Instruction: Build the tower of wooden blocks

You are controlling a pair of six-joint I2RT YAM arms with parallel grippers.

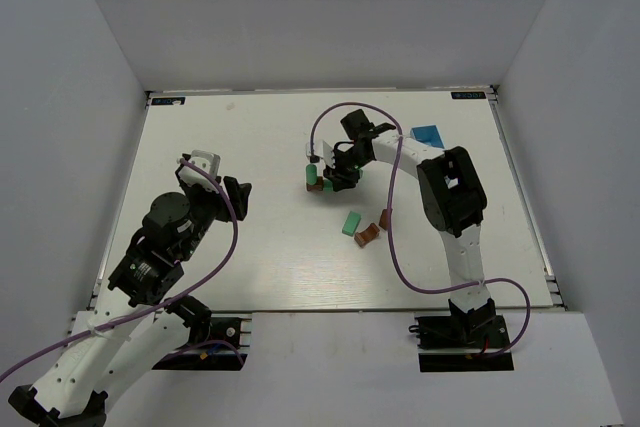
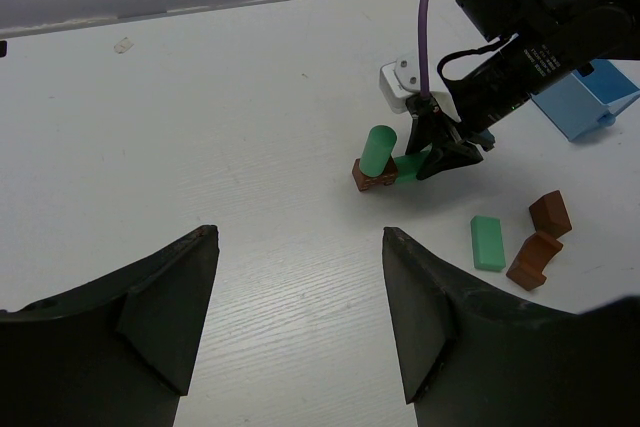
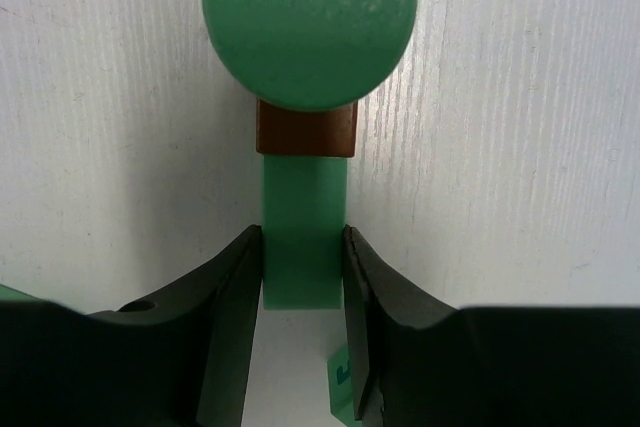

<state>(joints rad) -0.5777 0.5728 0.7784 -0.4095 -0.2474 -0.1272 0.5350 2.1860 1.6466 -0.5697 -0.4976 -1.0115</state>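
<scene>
I'm clamping my right gripper (image 3: 302, 237) on the flat green block (image 3: 302, 197) by its long sides. That is leaving its free end butting the brown block (image 3: 306, 129) at 12 o'clock, under the upright green cylinder (image 3: 309, 22). Together they're making the tower (image 1: 314, 176), sitting mid-table. I judge the side grip is keeping my fingers off the stack. My left gripper (image 2: 298, 235) is hanging wide open, well apart. A spare green block (image 1: 351, 223) is lying at 4 o'clock of the tower.
</scene>
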